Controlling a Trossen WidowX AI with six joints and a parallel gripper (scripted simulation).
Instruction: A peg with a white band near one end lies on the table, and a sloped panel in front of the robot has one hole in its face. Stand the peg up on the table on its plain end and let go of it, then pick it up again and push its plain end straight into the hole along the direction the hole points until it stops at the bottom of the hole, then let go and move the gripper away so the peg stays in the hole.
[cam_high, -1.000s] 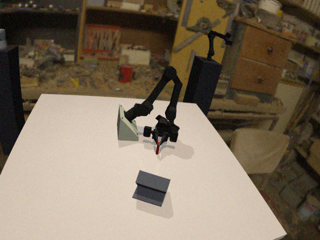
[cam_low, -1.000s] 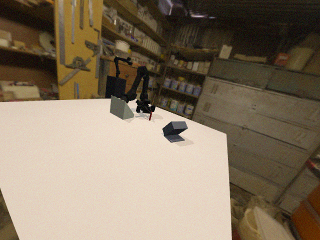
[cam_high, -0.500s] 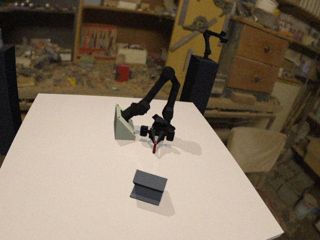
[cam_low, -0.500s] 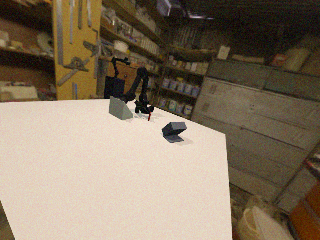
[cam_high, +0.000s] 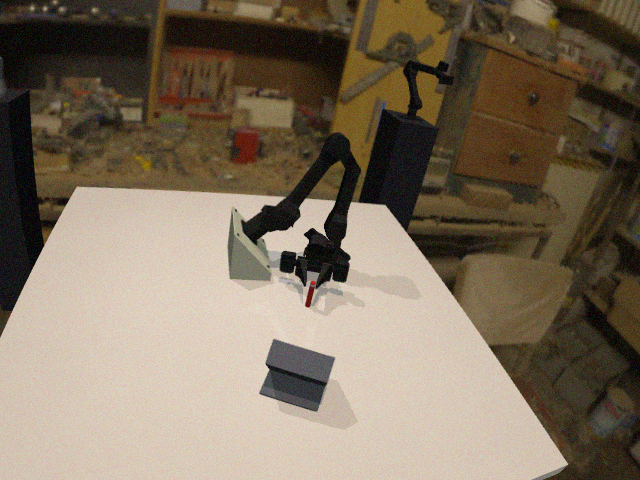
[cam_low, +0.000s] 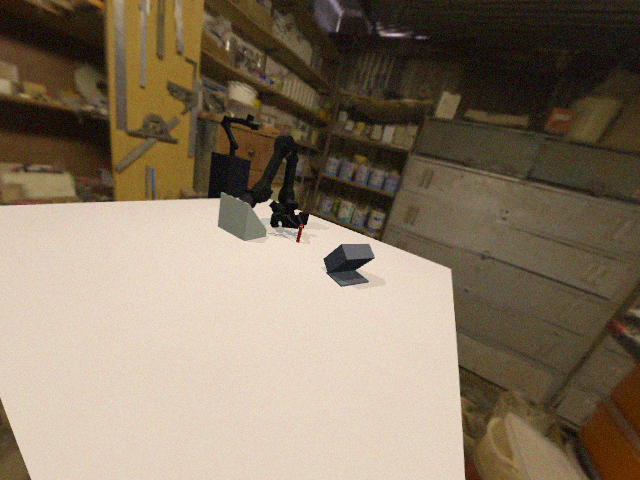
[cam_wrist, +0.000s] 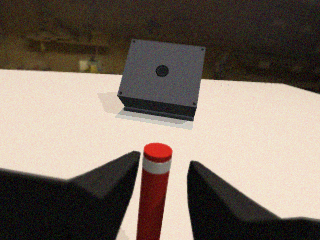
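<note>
The red peg (cam_high: 310, 295) (cam_low: 299, 235) (cam_wrist: 154, 197) stands about upright on the table, its white band (cam_wrist: 157, 166) near the top. My gripper (cam_high: 311, 285) (cam_wrist: 164, 164) is open around the peg's upper part. In the wrist view a gap shows on each side of the peg, wider on the right. The dark grey sloped panel (cam_high: 299, 359) (cam_low: 356, 252) (cam_wrist: 142, 65) stands apart, beyond the peg in the wrist view. Its one round hole (cam_wrist: 162, 71) shows dark and empty near the middle of the face. The peg's lower end is out of the wrist view.
The arm's base is mounted on a pale green wedge (cam_high: 248, 263) (cam_low: 238, 219), left of the gripper in the top and exterior views. The white table (cam_high: 155, 361) (cam_low: 206, 335) bears the wedge, peg and panel. Another small arm stands on a dark pedestal (cam_high: 400, 155) beyond the table.
</note>
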